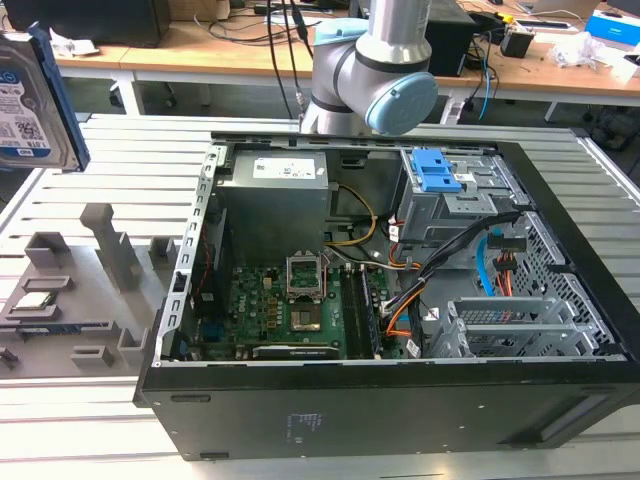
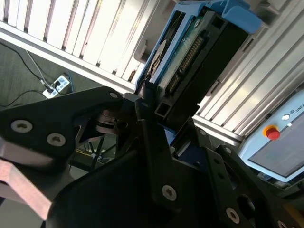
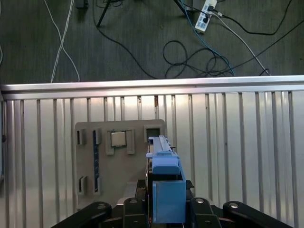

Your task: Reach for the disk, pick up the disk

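Ribbed metal worktop (image 1: 120,160) is laid under an open computer case (image 1: 380,300). Up in the air, the disk (image 1: 35,100) is held on its edge, clamped tight in the gripper (image 2: 166,111). A grey parts tray (image 3: 90,166) is seen below the gripper.

The disk (image 1: 35,100) is cut off by the exterior view's upper left edge; in the first wrist view the gripper (image 3: 167,192) seemingly hides its near end.

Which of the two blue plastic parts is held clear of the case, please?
The disk, in the gripper; the blue bracket sits on the drive cage inside.
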You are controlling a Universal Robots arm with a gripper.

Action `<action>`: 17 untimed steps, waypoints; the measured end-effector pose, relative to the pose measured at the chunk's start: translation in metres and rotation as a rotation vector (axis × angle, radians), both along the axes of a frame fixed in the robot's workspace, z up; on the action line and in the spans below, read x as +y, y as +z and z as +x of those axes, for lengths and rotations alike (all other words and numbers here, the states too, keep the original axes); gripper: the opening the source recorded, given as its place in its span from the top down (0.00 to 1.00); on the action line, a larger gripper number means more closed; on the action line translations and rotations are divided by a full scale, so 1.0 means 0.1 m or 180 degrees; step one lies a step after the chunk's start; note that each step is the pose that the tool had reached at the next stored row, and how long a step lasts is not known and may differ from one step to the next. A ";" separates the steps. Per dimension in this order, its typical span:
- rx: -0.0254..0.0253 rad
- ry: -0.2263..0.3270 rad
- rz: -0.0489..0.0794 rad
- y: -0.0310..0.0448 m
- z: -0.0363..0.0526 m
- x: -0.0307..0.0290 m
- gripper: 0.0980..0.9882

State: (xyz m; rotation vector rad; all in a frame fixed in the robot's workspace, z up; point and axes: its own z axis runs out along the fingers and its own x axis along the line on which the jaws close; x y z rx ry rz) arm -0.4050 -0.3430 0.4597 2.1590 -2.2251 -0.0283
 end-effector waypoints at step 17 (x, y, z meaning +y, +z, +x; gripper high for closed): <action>0.0000 0.0000 0.0000 0.351 0.009 0.000 0.70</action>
